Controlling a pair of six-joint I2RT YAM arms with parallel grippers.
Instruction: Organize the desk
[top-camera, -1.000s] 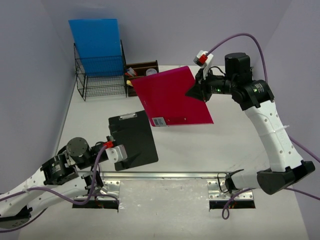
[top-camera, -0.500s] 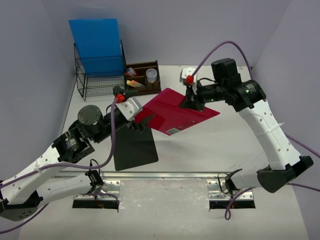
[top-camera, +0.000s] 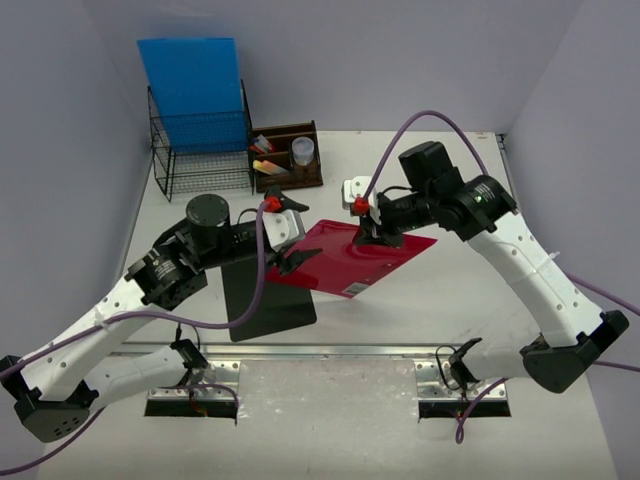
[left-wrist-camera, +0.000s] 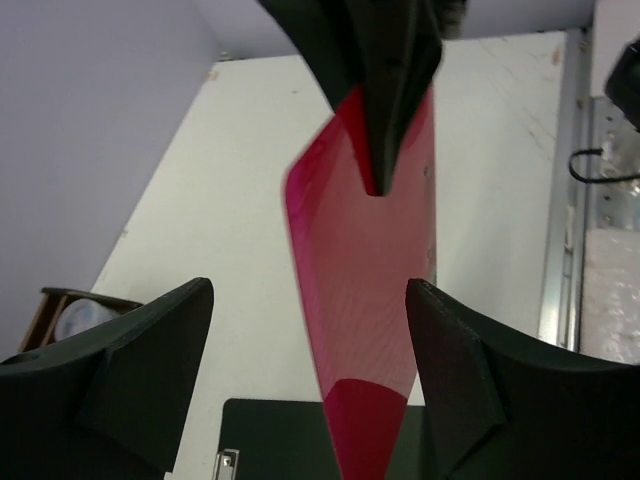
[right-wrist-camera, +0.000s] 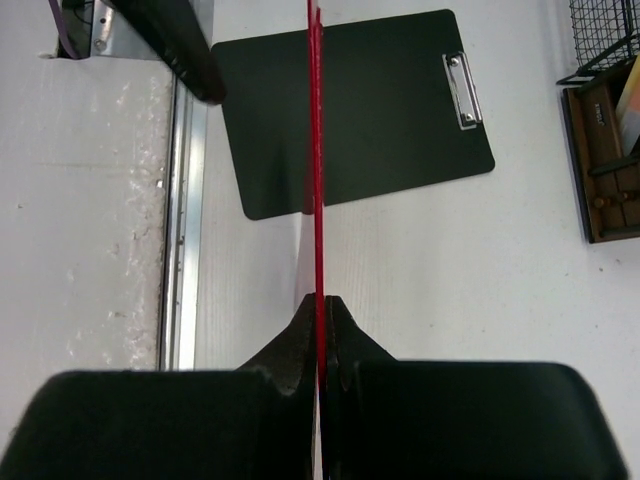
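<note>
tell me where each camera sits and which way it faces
Top external: above and behind the arm bases, looking down on the desk; both arms show.
Left wrist: on the left arm, looking between the open fingers of the left gripper along the red folder toward the right gripper.
Right wrist: on the right arm, looking past its shut fingers down the folder's edge to the black clipboard.
Shared: folder and clipboard appear in all three.
</note>
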